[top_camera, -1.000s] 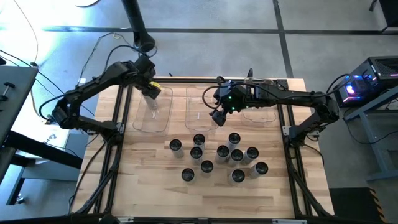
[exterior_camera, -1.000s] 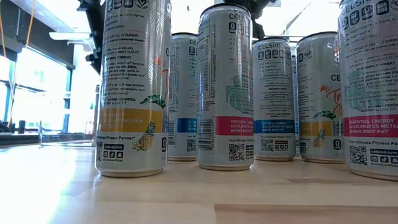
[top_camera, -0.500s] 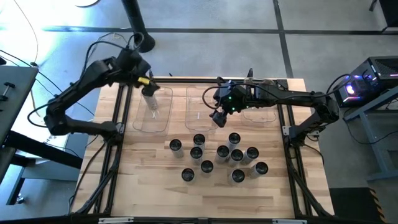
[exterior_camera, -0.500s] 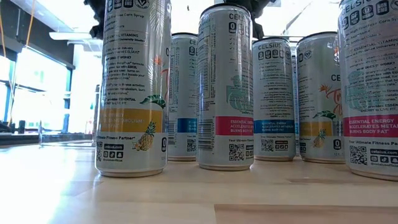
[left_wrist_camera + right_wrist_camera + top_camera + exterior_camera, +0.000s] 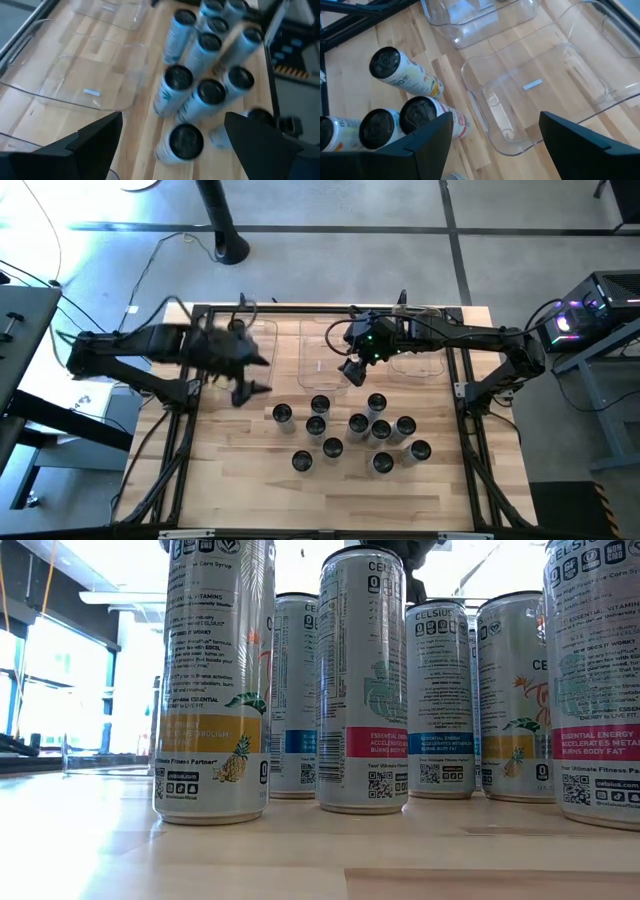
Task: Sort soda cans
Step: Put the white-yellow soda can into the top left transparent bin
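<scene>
Several soda cans (image 5: 350, 435) with dark tops stand upright in a cluster on the wooden table, on their bases; the low view shows them (image 5: 360, 680) as white printed cans. My left gripper (image 5: 245, 385) hangs open and empty above the table's left part, between the left bin and the cans, pointing at the cluster (image 5: 200, 95). My right gripper (image 5: 350, 372) is open and empty above the near end of the middle bin (image 5: 530, 100), with cans (image 5: 395, 70) beside it.
Three clear plastic bins lie side by side along the far half of the table: left (image 5: 262, 340), middle (image 5: 318, 345), right (image 5: 425, 360). Bare wood lies in front of the cans toward the near edge. A black frame borders the table.
My left gripper has swung from above the far end of the left bin toward the table's near edge and risen a little, turning until it points at the cans. It has stayed open. The cans have not moved.
</scene>
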